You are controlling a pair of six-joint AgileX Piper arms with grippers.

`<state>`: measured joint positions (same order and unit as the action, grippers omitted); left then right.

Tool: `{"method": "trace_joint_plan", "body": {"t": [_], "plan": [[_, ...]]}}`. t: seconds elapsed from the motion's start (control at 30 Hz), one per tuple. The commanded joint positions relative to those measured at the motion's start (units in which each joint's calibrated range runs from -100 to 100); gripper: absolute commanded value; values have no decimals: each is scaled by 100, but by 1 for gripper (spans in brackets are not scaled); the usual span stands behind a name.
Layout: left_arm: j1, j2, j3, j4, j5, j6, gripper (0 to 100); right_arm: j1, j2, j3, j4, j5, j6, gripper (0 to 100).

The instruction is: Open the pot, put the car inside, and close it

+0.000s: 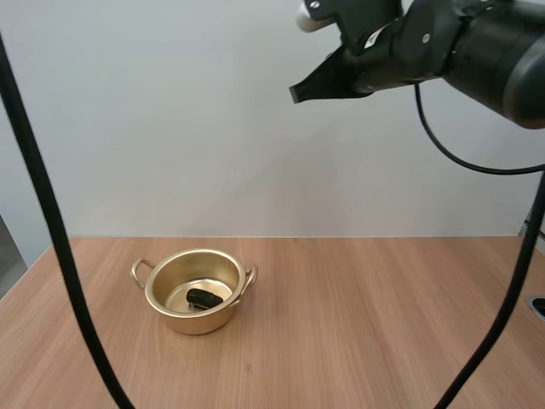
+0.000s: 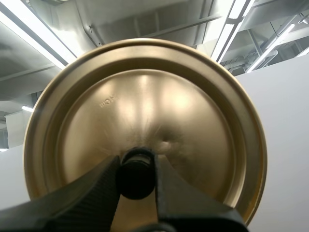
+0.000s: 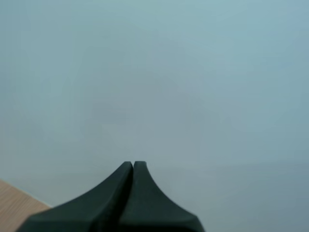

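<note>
Left gripper (image 2: pixel 136 166) pinches black knob (image 2: pixel 136 180) of gold lid (image 2: pixel 145 101) | likely light, stiff, slick metal; knob the only sure hold | right gripper (image 3: pixel 133 169) clenched, empty, high | car (image 1: pixel 204 298) lies inside open pot (image 1: pixel 201 322) on table (image 1: pixel 383 324)

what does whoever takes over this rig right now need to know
Left claw: shut on the knob of the lid, which is held up in the air.
Right claw: shut on nothing, raised high over the table.
Pot: open on the table, car lying inside.
Done: pot opened, car in.
Left: set the lid back on the pot.
</note>
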<state>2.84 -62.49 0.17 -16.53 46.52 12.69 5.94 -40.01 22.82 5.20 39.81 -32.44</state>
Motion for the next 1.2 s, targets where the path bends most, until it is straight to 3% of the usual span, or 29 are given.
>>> {"method": "trace_joint_plan", "body": {"t": [0.0, 0.27, 0.67, 0.83, 1.17], "plan": [[5, -3, -8, 7, -1, 5, 0, -709, -235, 124, 50, -260, 3, 0], [5, 86, 6, 7, 494, -102, 0, -1023, -865, 861, 139, -207, 821, 0], [5, 1474, 132, 828, 3694, -627, 0, -1023, -2257, 2188, 216, -169, 1007, 0], [5, 1740, 796, 828, 3478, -627, 0, -1023, -2730, 2247, 205, -33, 1007, 0], [5, 1623, 2990, 915, 1241, -509, 0, -1023, -2909, 2247, 122, 327, 1007, 0]]}}
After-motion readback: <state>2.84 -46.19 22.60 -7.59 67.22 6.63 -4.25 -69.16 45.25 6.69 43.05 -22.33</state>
